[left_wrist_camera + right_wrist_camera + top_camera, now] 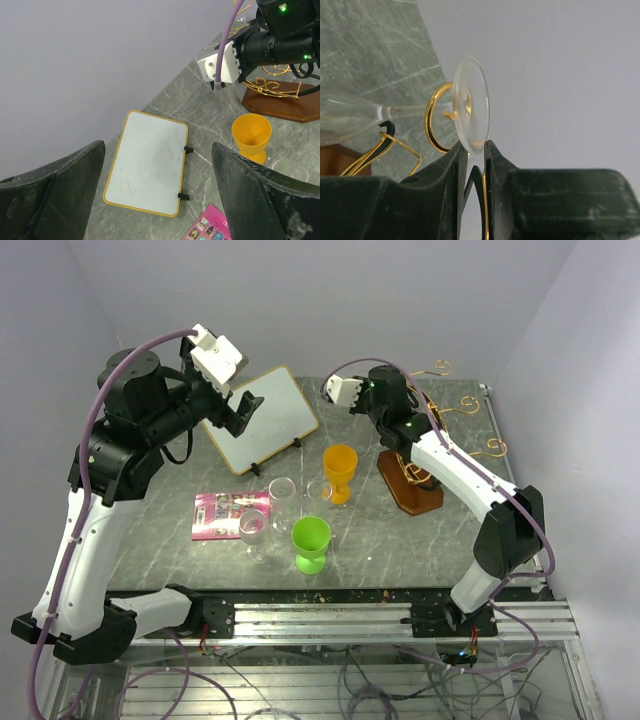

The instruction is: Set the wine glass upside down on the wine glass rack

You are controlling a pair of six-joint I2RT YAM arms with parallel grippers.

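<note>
My right gripper is opening at the rim of the clear wine glass's round foot. The glass lies sideways in the right wrist view, its stem running left to the bowl. The stem passes by a curled gold arm of the wine glass rack. The rack's gold arms and wooden base stand at the back right, with my right gripper above them. It also shows in the left wrist view. My left gripper is open and empty, high over the whiteboard.
An orange cup, a green cup and three clear glasses, one of them, stand mid-table. A pink card lies at the left. The yellow-framed whiteboard lies at the back left. Walls close in behind and to the right.
</note>
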